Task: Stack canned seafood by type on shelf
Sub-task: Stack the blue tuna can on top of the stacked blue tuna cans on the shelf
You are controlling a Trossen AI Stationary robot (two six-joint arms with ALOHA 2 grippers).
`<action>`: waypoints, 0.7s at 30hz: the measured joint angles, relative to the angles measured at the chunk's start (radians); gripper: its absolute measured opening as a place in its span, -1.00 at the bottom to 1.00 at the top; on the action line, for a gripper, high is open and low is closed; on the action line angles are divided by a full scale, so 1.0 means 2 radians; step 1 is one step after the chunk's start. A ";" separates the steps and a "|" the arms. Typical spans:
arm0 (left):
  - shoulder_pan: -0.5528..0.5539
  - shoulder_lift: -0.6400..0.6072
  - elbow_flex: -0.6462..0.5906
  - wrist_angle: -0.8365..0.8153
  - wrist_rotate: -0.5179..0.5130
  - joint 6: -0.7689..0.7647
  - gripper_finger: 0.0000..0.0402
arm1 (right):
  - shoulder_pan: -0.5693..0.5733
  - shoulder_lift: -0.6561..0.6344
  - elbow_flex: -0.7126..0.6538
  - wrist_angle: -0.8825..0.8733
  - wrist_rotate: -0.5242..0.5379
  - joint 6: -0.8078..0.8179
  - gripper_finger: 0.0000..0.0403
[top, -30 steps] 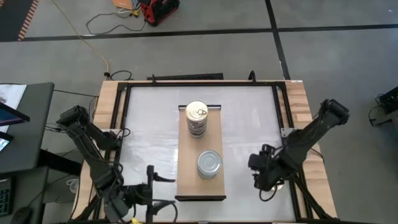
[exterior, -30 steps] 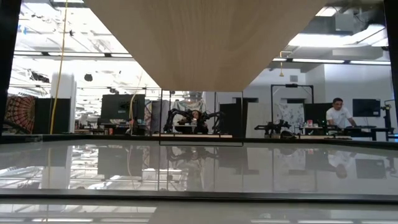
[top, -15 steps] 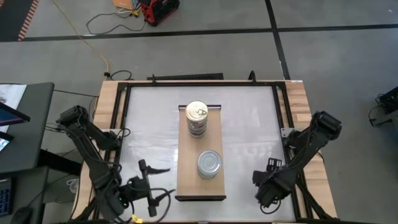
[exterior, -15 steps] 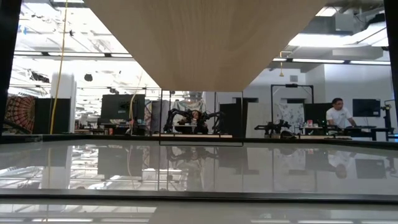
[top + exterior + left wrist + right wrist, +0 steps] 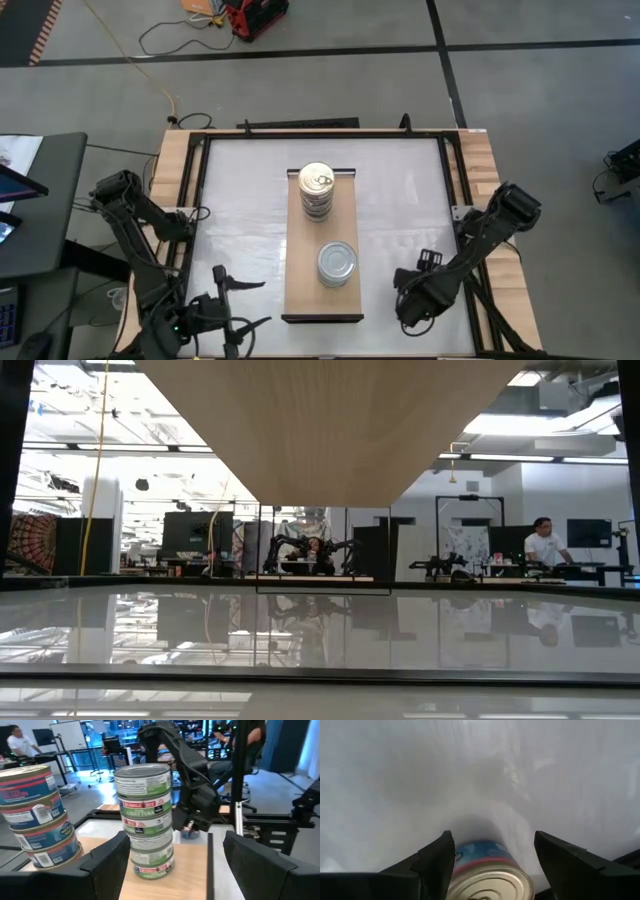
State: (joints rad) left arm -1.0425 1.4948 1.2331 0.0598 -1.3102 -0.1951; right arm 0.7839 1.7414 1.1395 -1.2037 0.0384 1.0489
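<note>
While two stacks of tins stand on the shelf (image 5: 322,245), a gold-lidded salmon stack (image 5: 317,190) at its far end and a silver-lidded tuna stack (image 5: 337,264) nearer, the right gripper (image 5: 412,298) sits low over the white tabletop (image 5: 240,200), fingers apart above a blue-and-red tin (image 5: 487,875). The left gripper (image 5: 228,298), fingers spread, waits at the near-left corner.

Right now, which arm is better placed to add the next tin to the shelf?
Right, probably. The right gripper has a blue-and-red tin directly in front of it and sits close beside the shelf. The left gripper is open and empty, with no loose tin near it.
</note>
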 joint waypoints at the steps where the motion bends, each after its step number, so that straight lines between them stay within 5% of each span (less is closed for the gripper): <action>1: -0.002 0.000 0.000 0.000 0.000 0.000 0.53 | -0.003 -0.006 0.004 0.001 0.007 0.006 0.50; 21: 0.033 0.000 0.000 -0.115 0.029 -0.146 0.53 | 0.050 -0.042 -0.009 -0.027 -0.019 0.052 0.50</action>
State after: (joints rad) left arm -0.9758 1.4948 1.2331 -0.1700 -1.2525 -0.4871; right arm 0.8837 1.6572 1.1225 -1.2586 0.0003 1.1524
